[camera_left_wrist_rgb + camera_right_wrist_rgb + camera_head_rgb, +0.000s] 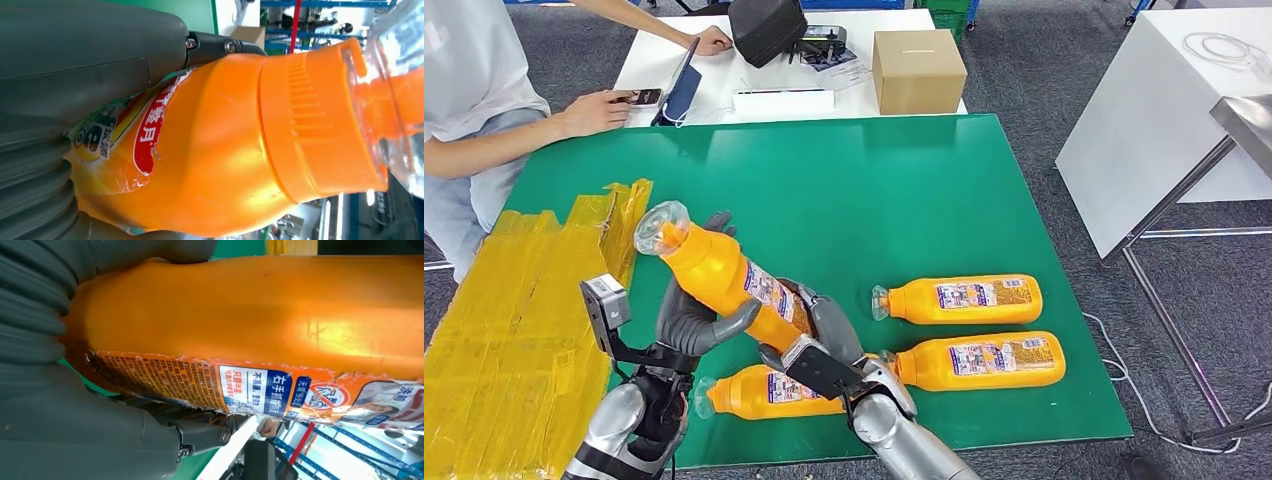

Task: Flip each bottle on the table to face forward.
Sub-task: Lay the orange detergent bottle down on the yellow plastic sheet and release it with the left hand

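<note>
**Bottle held in both hands above the surface: slip and knock risks**

Head view: the left hand (692, 325) and right hand (824, 335) both grip a raised orange bottle (724, 275), tilted with its clear cap pointing far-left, above the green surface (844, 190). A bottle (769, 393) lies just beneath; lowering carelessly could strike it. Two more bottles (964, 299) (979, 361) lie to the right.

Left wrist view: the fingers (220, 46) wrap the shoulder beside a torn label (150, 135); I judge the glossy plastic could slip.

Right wrist view: the thumb (75, 435) clamps the lower body.
</note>
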{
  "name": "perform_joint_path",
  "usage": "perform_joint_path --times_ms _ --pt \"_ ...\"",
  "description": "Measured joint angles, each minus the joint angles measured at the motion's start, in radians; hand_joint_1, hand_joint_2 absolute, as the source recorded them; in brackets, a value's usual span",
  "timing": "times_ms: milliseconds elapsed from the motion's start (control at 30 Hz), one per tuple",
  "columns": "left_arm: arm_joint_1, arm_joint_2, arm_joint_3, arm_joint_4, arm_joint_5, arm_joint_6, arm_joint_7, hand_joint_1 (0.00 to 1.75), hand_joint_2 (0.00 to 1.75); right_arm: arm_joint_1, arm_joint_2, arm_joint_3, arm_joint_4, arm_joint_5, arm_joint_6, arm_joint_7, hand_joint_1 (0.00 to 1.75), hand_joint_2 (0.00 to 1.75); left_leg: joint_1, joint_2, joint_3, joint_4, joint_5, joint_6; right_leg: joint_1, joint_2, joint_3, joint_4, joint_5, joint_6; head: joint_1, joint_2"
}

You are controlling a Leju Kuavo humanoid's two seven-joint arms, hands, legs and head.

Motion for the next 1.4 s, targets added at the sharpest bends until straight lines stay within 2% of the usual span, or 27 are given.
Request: perform_joint_path --times_ms 100,233,833,967,1033,1067,1167,1200,1300,1400 --pt "-0.003 0.001 -0.003 0.001 0.029 -0.036 0.008 0.00 1.75 -0.007 0.000 0.008 0.009 0.002 0.008 0.000 1.74 1.75 0.000 0.000 0.000 0.000 0.000 0.000 0.000 0.000 0.000 0.000 0.000 0.000 0.000 0.000" --pt "-0.008 0.003 -0.007 0.005 0.060 -0.077 0.016 1.75 1.75 -0.015 0.000 0.015 0.019 0.004 0.014 0.000 1.75 1.75 0.000 0.000 0.000 0.000 0.000 0.000 0.000 0.000 0.000 0.000 0.000 0.000 0.000 0.000" --pt "-0.008 0.006 -0.019 0.009 0.007 -0.026 -0.018 1.75 1.75 0.022 -0.005 0.031 -0.047 0.028 -0.003 0.002 1.75 1.75 0.000 0.000 0.000 0.000 0.000 0.000 0.000 0.000 0.000 0.000 0.000 0.000 0.000 0.000" --pt "-0.007 0.005 -0.019 0.004 -0.015 -0.004 -0.030 1.75 1.75 0.042 -0.013 0.032 -0.091 0.047 -0.022 0.004 1.55 1.75 0.000 0.000 0.000 0.000 0.000 0.000 0.000 0.000 0.000 0.000 0.000 0.000 0.000 0.000" --pt "0.000 0.005 -0.019 -0.010 -0.026 0.006 -0.036 1.75 1.75 0.055 -0.018 0.035 -0.119 0.054 -0.029 0.005 1.55 1.75 0.000 0.000 -0.001 0.000 0.000 0.000 0.000 0.000 0.000 0.000 0.000 0.000 0.000 0.000" --pt "0.006 0.006 -0.018 -0.021 -0.031 0.010 -0.039 1.75 1.75 0.062 -0.021 0.038 -0.136 0.057 -0.032 0.007 1.27 1.75 0.000 0.000 -0.001 0.000 0.000 0.000 0.000 0.000 0.000 0.000 0.000 0.000 0.000 0.000" --pt "0.026 0.006 -0.016 -0.051 -0.042 0.016 -0.044 1.75 1.75 0.083 -0.032 0.049 -0.178 0.063 -0.038 0.013 0.10 1.75 0.000 0.000 -0.001 0.000 0.000 0.000 0.000 0.000 -0.001 0.000 0.000 0.000 0.000 0.000" --pt "0.031 0.006 -0.014 -0.057 -0.050 0.022 -0.046 1.75 1.75 0.087 -0.034 0.053 -0.189 0.064 -0.040 0.011 0.00 1.75 0.000 0.000 -0.001 0.000 0.000 0.000 0.000 0.000 -0.001 0.000 0.000 0.000 0.000 0.000" --pt "0.043 0.008 -0.004 -0.073 -0.117 0.079 -0.066 1.75 1.75 0.106 -0.041 0.062 -0.235 0.047 -0.046 -0.008 0.00 1.75 0.000 0.000 -0.001 0.000 0.000 0.000 0.000 0.000 -0.001 0.000 0.000 0.000 0.000 0.000" --pt "0.050 0.015 0.030 -0.083 -0.248 0.203 -0.088 1.75 1.75 0.131 -0.052 0.065 -0.317 0.000 -0.047 -0.026 0.00 1.75 0.000 0.000 -0.001 0.000 0.000 0.000 0.000 0.000 -0.001 0.000 0.000 0.000 0.000 0.000"
